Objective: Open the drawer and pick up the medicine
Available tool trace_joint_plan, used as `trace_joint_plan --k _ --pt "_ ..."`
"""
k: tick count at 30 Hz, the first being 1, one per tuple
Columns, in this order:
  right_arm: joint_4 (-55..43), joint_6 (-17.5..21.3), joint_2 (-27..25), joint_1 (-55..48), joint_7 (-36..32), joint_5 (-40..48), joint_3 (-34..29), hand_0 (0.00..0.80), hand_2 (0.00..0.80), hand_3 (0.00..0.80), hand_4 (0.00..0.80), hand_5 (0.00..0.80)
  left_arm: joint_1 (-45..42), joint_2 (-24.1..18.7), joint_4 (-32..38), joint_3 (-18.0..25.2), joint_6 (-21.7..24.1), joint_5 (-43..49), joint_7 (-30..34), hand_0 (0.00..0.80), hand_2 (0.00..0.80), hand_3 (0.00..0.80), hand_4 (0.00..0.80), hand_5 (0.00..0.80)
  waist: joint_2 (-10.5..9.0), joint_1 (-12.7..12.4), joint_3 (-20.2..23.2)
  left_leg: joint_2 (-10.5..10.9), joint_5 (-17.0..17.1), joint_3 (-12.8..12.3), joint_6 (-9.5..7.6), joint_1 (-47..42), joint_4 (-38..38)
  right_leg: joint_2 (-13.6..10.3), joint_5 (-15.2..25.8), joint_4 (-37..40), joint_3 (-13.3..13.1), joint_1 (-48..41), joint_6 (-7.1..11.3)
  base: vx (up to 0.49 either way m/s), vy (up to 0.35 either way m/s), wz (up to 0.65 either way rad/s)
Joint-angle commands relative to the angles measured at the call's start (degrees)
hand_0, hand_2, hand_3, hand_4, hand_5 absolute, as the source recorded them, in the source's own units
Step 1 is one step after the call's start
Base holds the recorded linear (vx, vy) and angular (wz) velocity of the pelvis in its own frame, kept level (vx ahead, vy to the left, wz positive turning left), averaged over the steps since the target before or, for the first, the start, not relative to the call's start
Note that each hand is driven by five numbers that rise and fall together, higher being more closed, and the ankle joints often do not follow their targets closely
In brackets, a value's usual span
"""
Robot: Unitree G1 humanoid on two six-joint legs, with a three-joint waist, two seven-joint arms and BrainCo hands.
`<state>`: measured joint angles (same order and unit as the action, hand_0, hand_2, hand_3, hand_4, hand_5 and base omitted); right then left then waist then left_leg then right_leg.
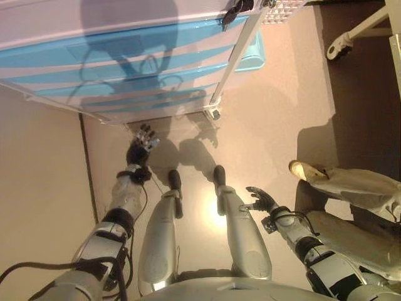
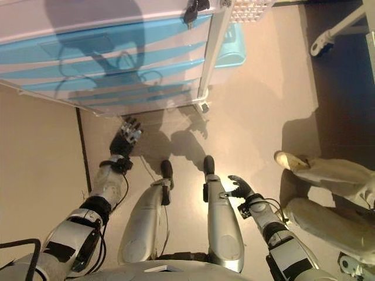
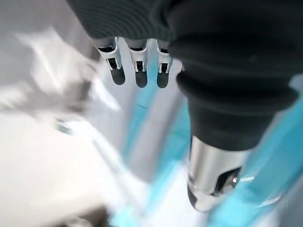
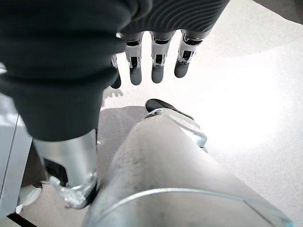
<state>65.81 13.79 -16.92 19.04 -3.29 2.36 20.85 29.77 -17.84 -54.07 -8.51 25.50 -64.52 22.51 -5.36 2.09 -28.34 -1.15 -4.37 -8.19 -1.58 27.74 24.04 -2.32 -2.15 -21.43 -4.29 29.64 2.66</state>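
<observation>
A white drawer unit (image 1: 119, 63) with several translucent blue drawers, all shut, stands on casters in front of me; it also shows in the right eye view (image 2: 105, 58). No medicine is in view. My left hand (image 1: 142, 144) is open, fingers straight, raised low in front of the unit's bottom edge, apart from it. Its wrist view shows the fingers (image 3: 137, 71) pointing at the blue drawer fronts (image 3: 156, 142). My right hand (image 1: 260, 199) is open and empty, hanging low by my right leg; it also shows in its wrist view (image 4: 156, 61).
A caster (image 1: 215, 114) sits under the unit's right corner. A blue bin (image 1: 254, 53) stands behind the unit's right side. A person's legs and a light shoe (image 1: 307, 170) are at the right. A white wheeled frame (image 1: 341, 44) is at the top right.
</observation>
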Motion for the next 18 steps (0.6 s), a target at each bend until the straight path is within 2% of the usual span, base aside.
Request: trace_joint_plan --k 1,9,18 --pt "-2.6 0.0 -1.6 -3.3 -0.2 0.8 2.8 0.0 0.0 0.0 0.0 0.0 -0.8 -1.6 5.7 3.0 3.7 -9.4 7.6 0.0 0.0 0.0 0.0 0.0 -1.41 0.5 1.6 3.5 -7.6 -0.4 -2.04 4.1 8.5 -0.3 6.4 5.6 2.5 0.4 0.92 0.015 0.019 -0.06" --pt "-3.5 1.1 -1.6 -4.4 0.0 1.7 4.0 0.0 0.0 0.0 0.0 0.0 6.8 -5.9 10.2 6.5 1.8 -23.0 17.2 0.0 0.0 0.0 0.0 0.0 -2.31 1.2 1.4 3.1 -10.3 -1.4 -2.3 6.0 12.0 -0.1 6.5 5.6 2.1 0.8 1.11 0.027 0.004 -0.09" --pt "-3.7 1.9 -0.8 -4.9 0.6 2.3 5.3 0.0 0.0 0.0 0.0 0.0 12.4 -8.3 14.8 7.3 0.0 -29.3 23.7 0.0 0.0 0.0 0.0 0.0 -3.15 0.8 0.5 2.9 -11.1 -0.9 -2.31 6.9 12.8 0.3 6.0 5.5 2.7 0.6 0.9 0.012 -0.047 -0.02"
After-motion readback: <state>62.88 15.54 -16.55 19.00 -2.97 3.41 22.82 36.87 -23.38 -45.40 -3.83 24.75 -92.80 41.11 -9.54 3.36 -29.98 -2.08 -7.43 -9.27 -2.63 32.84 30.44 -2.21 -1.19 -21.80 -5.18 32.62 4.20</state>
